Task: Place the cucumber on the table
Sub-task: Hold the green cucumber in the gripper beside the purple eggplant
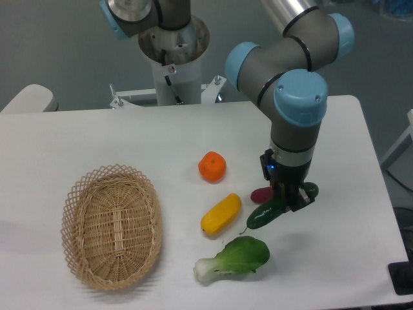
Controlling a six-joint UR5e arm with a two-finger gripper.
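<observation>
We see an arm (pixel 293 84) built of smooth grey tubular segments joined by rounded elbows, each capped with a light blue disc. A silvery metallic tube enters above the blue-capped joints. Below the lowest blue cap (pixel 301 98), the wrist narrows into a grey cylinder with a pale ring, then a black tool (pixel 288 194) carrying a small blue light. Behind, a white pedestal (pixel 173 61) holds a shiny metal flange and a dark cable.
</observation>
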